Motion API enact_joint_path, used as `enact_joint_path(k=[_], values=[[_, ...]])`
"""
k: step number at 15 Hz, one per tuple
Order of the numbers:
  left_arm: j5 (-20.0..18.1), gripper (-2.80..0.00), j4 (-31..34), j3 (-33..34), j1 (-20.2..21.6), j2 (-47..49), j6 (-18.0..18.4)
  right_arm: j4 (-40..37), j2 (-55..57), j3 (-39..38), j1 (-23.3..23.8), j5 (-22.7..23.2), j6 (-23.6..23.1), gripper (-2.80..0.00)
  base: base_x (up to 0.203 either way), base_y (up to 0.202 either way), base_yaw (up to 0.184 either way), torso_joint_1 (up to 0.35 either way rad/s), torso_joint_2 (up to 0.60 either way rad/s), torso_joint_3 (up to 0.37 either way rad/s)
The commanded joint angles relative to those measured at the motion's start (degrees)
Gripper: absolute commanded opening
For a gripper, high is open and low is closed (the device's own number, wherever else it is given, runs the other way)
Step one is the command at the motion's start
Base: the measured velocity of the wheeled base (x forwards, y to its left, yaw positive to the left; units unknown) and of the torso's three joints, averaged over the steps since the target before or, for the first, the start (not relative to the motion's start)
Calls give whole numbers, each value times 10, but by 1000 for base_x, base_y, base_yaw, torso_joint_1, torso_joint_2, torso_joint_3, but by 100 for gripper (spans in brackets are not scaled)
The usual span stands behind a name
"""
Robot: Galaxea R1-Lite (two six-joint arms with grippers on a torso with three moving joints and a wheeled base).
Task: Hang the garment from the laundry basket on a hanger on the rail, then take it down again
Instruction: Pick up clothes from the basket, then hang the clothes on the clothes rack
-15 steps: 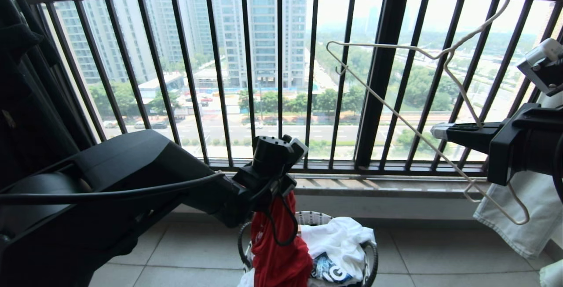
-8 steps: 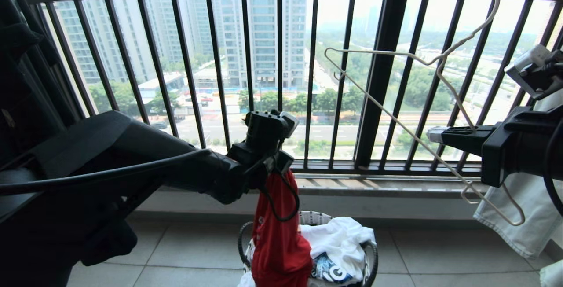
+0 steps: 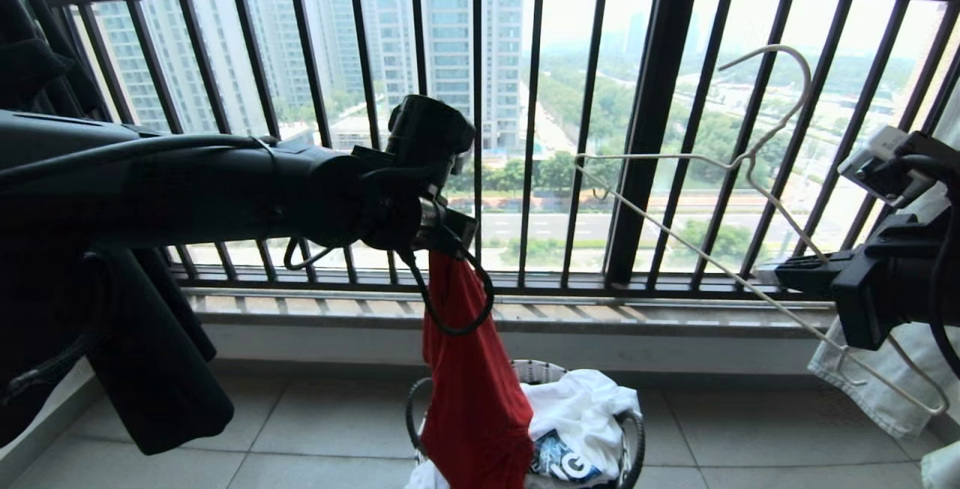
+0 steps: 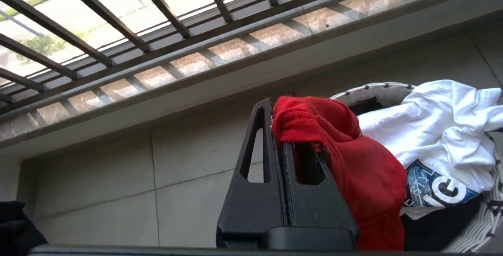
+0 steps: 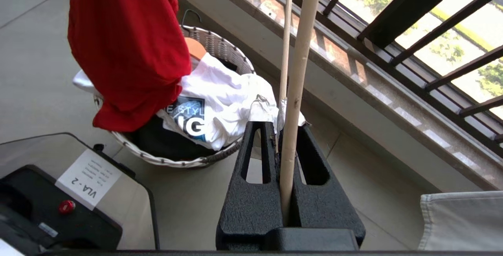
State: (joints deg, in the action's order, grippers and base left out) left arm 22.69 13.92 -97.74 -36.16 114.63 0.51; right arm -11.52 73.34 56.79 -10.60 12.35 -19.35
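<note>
Garment [image 3: 474, 369]: red fabric, gathered at its upper end between the closed fingers of the left end effector [image 4: 281, 146], hanging straight down as a narrow bunched column. Its lower end drapes over the front-left rim of the laundry basket [image 3: 634, 448]

Laundry basket: small, round, white woven rim on a dark wire frame, standing upright on the tiled floor below the window sill

Hanger [image 3: 739, 166]: thin off-white wire, long hook uppermost, tilted with one notched end low at the right. Its sloping arm is clamped in the closed right end effector [image 5: 289, 138], to the right of the garment and apart from it
</note>
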Motion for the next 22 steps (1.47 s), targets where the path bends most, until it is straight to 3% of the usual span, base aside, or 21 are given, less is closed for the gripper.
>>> enact_joint_path(k=[1,9,14,16,19,22], values=[[2,-280,86,-69,5,-3,-43,-70,9,20,-2,1,-7,-280,0,0,0,0,0,0],[6,-280,126,-131,31,2,-103,-132,17,19,-97,14,-16,-280,0,0,0,0,0,0],[3,-280,114,-133,31,6,-105,-129,7,21,-119,125,-5,-280,0,0,0,0,0,0],[2,-280,103,-132,30,8,-104,-127,3,22,-134,153,13,-280,0,0,0,0,0,0],[-5,-280,102,-127,30,5,-104,-92,5,22,-148,156,58,-280,0,0,0,0,0,0],[-82,-280,103,-111,30,-22,-111,-27,12,21,-170,156,134,-280,0,0,0,0,0,0]])
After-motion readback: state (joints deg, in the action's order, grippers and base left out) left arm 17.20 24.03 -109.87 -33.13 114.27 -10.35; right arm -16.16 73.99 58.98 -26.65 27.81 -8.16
